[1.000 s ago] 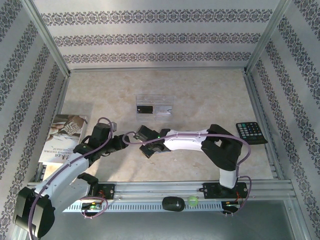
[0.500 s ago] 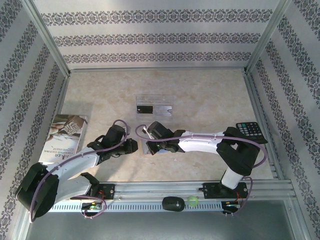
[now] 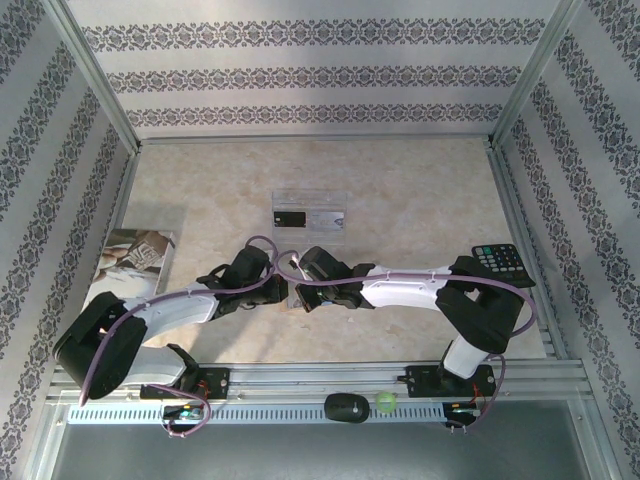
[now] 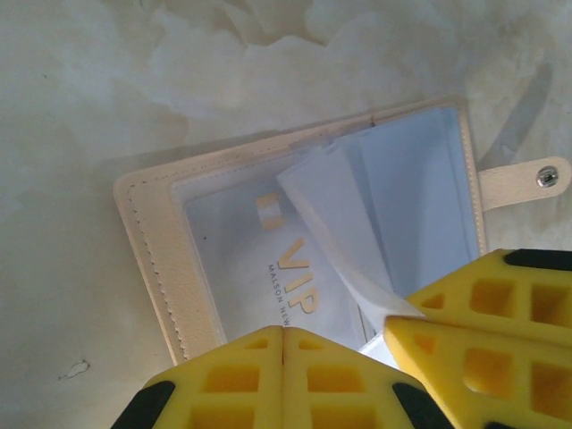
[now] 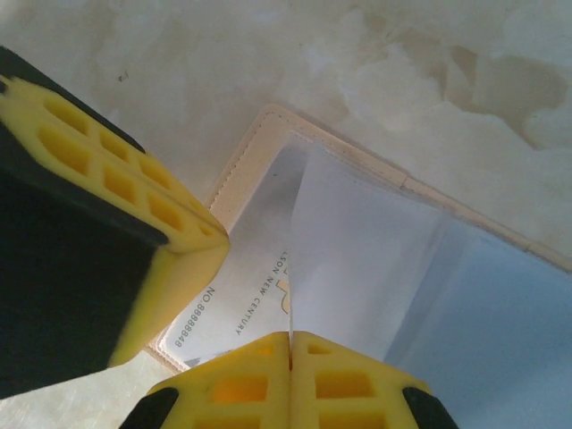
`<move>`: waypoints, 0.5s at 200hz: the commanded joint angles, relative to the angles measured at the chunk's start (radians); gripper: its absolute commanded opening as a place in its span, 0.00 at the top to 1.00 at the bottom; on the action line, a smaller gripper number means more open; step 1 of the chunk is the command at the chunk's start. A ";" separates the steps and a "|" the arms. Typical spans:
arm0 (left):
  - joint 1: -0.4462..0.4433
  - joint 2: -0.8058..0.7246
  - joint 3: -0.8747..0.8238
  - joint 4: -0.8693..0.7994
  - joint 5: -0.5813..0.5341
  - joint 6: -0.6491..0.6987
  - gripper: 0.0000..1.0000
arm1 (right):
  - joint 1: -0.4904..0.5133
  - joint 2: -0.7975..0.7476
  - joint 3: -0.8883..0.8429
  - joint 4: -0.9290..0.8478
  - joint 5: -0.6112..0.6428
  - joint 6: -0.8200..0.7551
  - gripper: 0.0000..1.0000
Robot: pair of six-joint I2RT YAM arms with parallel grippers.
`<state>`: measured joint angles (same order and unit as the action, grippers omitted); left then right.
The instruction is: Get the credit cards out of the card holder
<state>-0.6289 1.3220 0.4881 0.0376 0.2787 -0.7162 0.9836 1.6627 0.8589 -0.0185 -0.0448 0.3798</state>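
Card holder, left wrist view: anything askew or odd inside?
Yes. In the open tan stitched card holder, one clear plastic sleeve is pulled up and slanted across the pale VIP-printed card instead of lying flat. Its lower end runs to the right claw, which is shut on it. No tears visible.

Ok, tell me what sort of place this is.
Probably a staged robot test booth, not a real room: wallpapered panels in a metal frame box in a marble-look table, two arms are bolted to a rail, and props like a calculator and booklet lie about.
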 commanded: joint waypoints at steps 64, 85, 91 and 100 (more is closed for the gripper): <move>-0.014 0.114 0.013 -0.016 -0.037 -0.018 1.00 | -0.006 -0.064 -0.071 0.008 0.131 0.137 1.00; -0.014 0.123 0.013 -0.014 -0.032 -0.015 1.00 | -0.005 -0.088 -0.104 0.001 0.198 0.215 1.00; -0.014 0.123 0.014 -0.015 -0.033 -0.014 1.00 | -0.005 -0.095 -0.111 -0.008 0.222 0.240 1.00; -0.013 0.123 0.014 -0.015 -0.031 -0.013 1.00 | -0.005 -0.103 -0.116 -0.032 0.261 0.274 1.00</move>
<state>-0.6296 1.4139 0.5049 0.0589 0.2657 -0.7200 0.9836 1.6009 0.7715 -0.0093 0.0834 0.5266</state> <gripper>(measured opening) 0.063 0.050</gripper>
